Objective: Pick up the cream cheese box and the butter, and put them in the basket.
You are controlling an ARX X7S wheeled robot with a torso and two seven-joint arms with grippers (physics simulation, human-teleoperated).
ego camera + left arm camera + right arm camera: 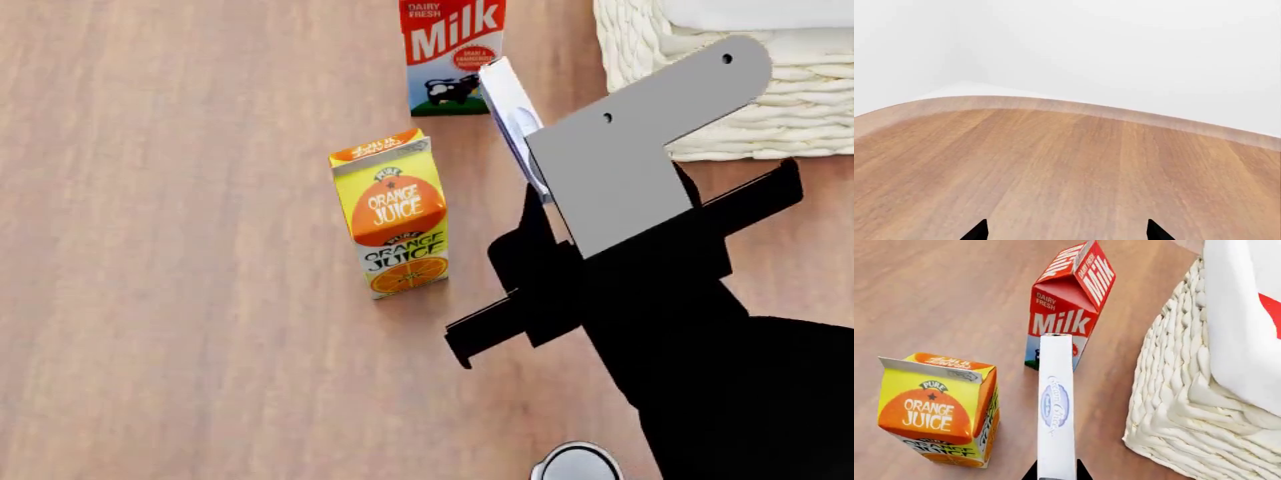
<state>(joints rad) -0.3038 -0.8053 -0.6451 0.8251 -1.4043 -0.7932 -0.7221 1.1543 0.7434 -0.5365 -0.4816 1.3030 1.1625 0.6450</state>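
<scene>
My right gripper (1056, 471) is shut on the cream cheese box (1056, 410), a thin white box with a blue oval logo, held edge-on above the table. In the head view the cream cheese box (511, 110) sticks out of the right gripper (545, 192), between the milk carton and the white wicker basket (694, 110). The basket (1174, 390) stands close beside the box, with white cloth over its rim. The butter does not show as such; a red patch (1271, 310) lies on the cloth at the view's edge. My left gripper (1067, 231) is open over bare wood.
A red and white milk carton (454, 55) and an orange juice carton (394, 215) stand upright just left of the held box. The wooden table's rounded edge (1074, 107) shows ahead of the left gripper. My right arm hides the table's near right part.
</scene>
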